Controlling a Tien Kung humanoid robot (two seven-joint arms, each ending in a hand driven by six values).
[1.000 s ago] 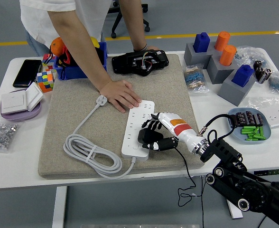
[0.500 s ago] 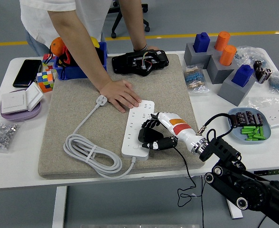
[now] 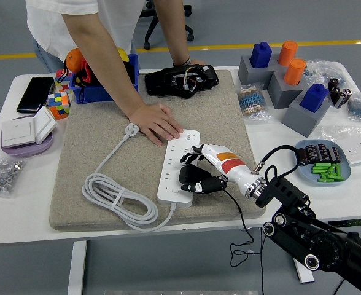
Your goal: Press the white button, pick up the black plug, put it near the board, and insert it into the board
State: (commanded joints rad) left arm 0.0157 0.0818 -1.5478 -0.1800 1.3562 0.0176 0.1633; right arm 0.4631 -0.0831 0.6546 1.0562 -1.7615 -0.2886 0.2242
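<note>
A white power strip (image 3: 175, 161) lies on the grey mat (image 3: 100, 135), its grey cable (image 3: 116, 200) coiled to the left. My right hand (image 3: 200, 171) hovers over the strip's near half with its fingers curled around the black plug (image 3: 191, 176). The plug's thin black cord (image 3: 242, 227) trails off the table's near edge. I cannot tell whether the plug's pins sit in a socket. A person's hand (image 3: 158, 123) presses flat on the strip's far end. The white button is visible on the strip's near end. My left hand is out of view.
A black device (image 3: 180, 80) lies at the mat's far edge under the person's other hand. Grey blocks with blue and orange pegs (image 3: 285, 80) stand at the back right, a blue dish of green parts (image 3: 323, 163) to the right. A phone, cube and purple tray (image 3: 26, 138) sit left.
My right hand has shifted slightly left, its fingers loosening while the plug has stayed in place, and the forearm has followed. The person's hand has stayed on the strip.
</note>
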